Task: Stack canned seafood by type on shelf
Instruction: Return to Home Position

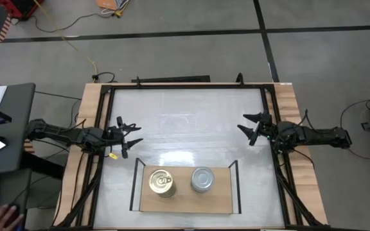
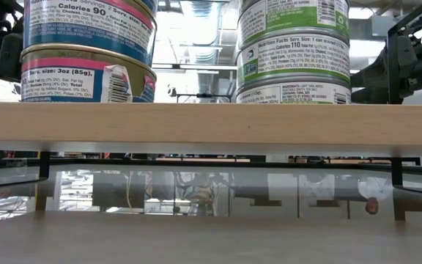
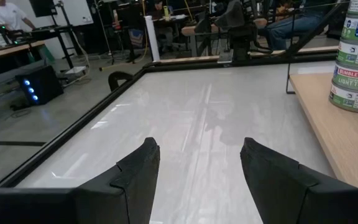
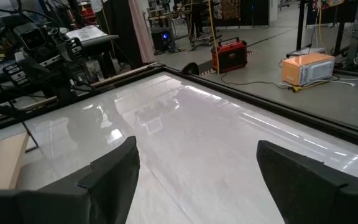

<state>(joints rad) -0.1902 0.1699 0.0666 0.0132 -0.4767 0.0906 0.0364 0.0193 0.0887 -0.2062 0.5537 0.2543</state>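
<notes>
Looking straight down, I've got the left pincer (image 1: 130,136) over the left side of the white worktop (image 1: 185,115), fingers partly open and holding nothing. The right pincer (image 1: 249,127) is across from it on the right side, wide and also empty. Both are well apart from the shelf (image 1: 217,199), which sits at the near edge of the worktop between the two arms.

On the shelf board I see two stacks side by side, not touching: a gold-lidded stack (image 1: 162,182) on the left and a silver-lidded stack (image 1: 202,179) on the right.

From table height, the blue-and-pink tins (image 2: 86,44) are stacked on one side of the board. I can read "Calories 90" on the upper one and "size: 3oz (85g)" on the lower. Next to them the green tins (image 2: 293,48) are piled upright, with "Nutrition Facts Serv. size: 1 can drained" and "Calories 110" showing.

The left wrist camera catches the green pile at the shelf's edge, and there I can make out "BUMBLE BEE" and "LIGHT TUNA". I can't tell which lid colour goes with which label.
</notes>
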